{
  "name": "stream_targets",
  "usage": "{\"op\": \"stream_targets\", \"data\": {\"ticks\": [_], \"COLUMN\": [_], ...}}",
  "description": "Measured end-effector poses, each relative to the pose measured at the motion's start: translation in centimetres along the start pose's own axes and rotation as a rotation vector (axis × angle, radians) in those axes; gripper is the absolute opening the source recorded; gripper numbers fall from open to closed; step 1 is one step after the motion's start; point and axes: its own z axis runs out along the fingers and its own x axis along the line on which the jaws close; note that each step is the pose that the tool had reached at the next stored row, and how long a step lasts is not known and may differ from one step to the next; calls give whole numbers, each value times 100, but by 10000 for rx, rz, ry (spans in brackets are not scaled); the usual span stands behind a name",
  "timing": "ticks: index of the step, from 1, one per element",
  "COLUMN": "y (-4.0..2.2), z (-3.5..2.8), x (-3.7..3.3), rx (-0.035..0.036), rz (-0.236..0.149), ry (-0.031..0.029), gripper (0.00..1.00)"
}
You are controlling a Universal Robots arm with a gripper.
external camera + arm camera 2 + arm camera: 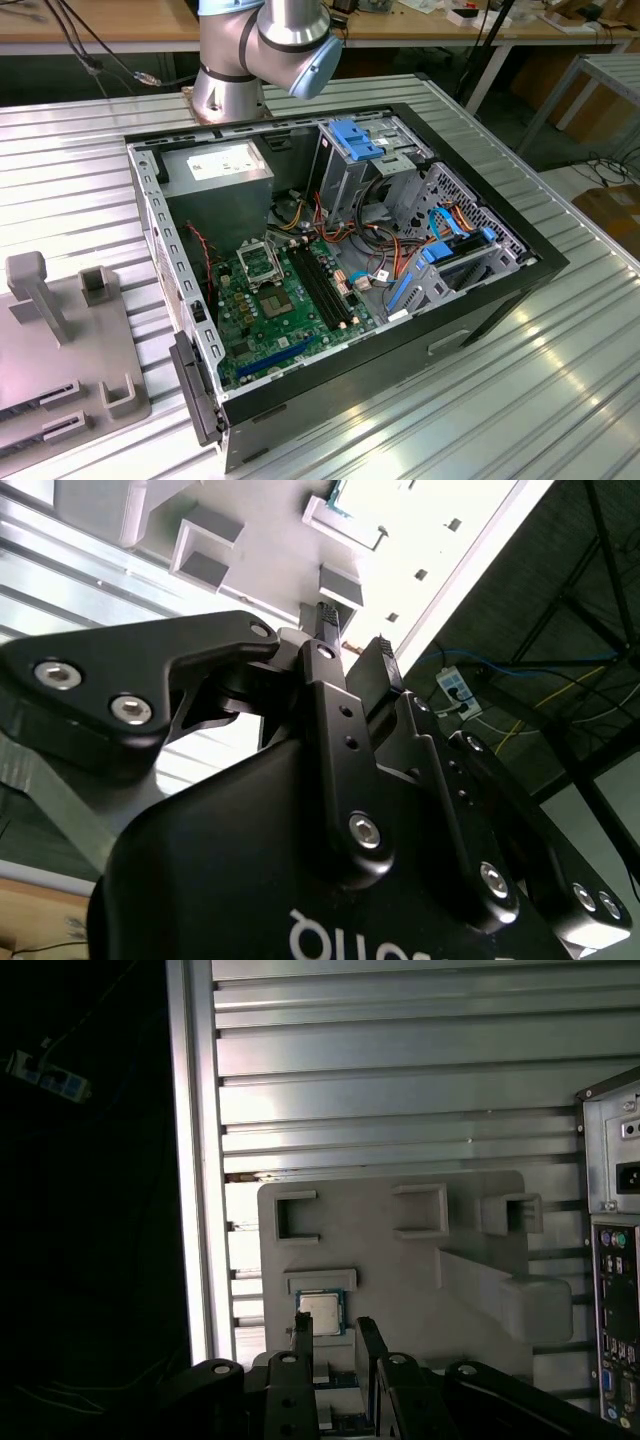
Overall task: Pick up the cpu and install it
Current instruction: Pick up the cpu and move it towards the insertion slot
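Observation:
In the first wrist view the cpu [320, 1312], a small square chip with a silver-grey top, lies flat in a shallow seat on a grey fixture plate [400, 1260]. My gripper [335, 1342] hovers well above the chip with its two black fingers [303, 1335] apart and nothing between them. The second wrist view shows the same open gripper [352, 632] above the plate. In the exterior view the green motherboard [290, 305] lies inside the open computer case [340, 250], with the silver-framed socket [262, 262] near its back.
The grey fixture plate [60, 340] sits on the ribbed metal table [500, 400] at the exterior view's left, with upright posts and brackets on it. The case's rear panel [612, 1260] stands beside the plate. Drive cages and cables [400, 230] crowd the case.

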Motion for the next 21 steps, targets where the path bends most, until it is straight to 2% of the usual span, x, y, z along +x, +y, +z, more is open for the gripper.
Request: {"op": "stream_targets", "data": {"ticks": [6,21], "y": [-55,-70], "z": [49,146], "x": [-2,-5], "rx": [0,0], "rz": [0,0], "ry": [0,2], "gripper": [31,31]}}
